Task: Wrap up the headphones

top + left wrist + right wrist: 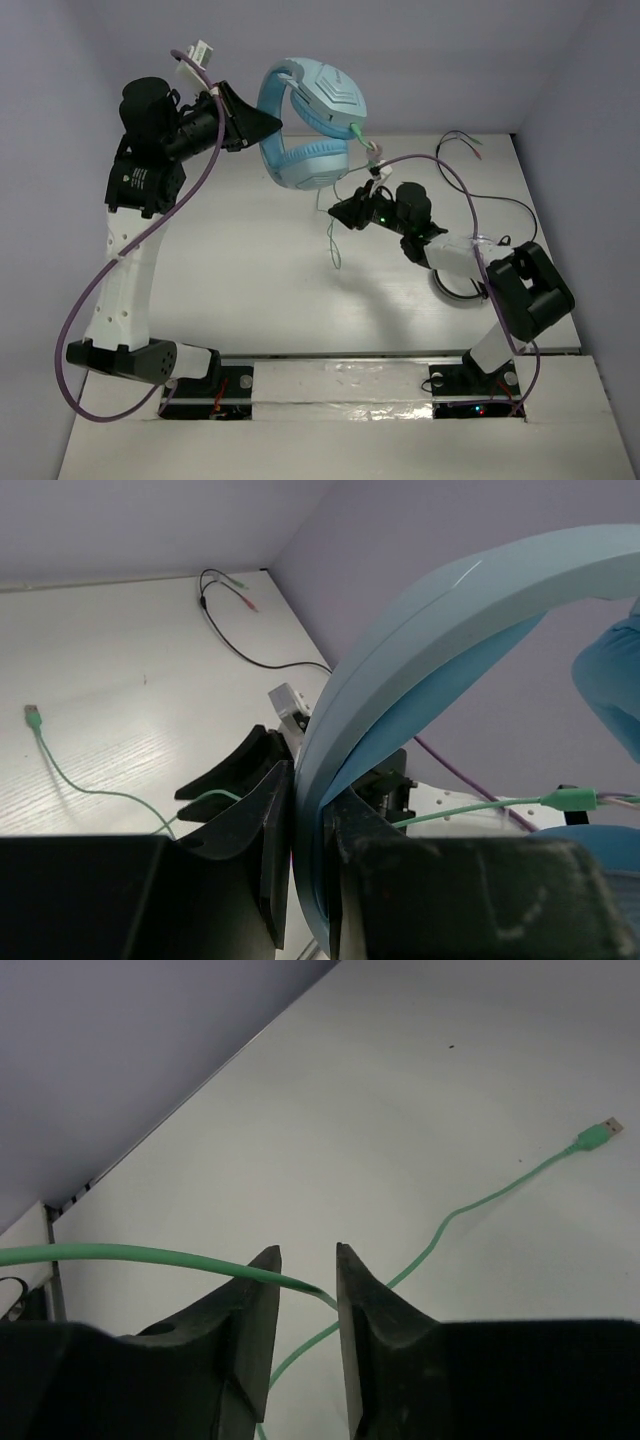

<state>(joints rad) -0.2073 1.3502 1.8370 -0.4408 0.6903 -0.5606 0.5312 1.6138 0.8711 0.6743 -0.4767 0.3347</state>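
Observation:
The light blue headphones (312, 112) hang in the air at the back of the table. My left gripper (266, 122) is shut on their arched headband (450, 610), which fills the gap between its jaws (310, 780). The pale green cable (334, 250) drops from an ear cup down to the table. My right gripper (337, 212) is just below the ear cups. In the right wrist view its jaws (308, 1252) stand a little apart, and the cable (120, 1252) crosses the left finger and runs down through the gap without being pinched. The cable's plug (595, 1138) lies on the table.
A thin black cable with coloured tips (490, 195) lies at the back right and shows in the left wrist view (240, 645). A round black-and-white coil (452, 291) sits partly under the right arm. Walls close the back and sides.

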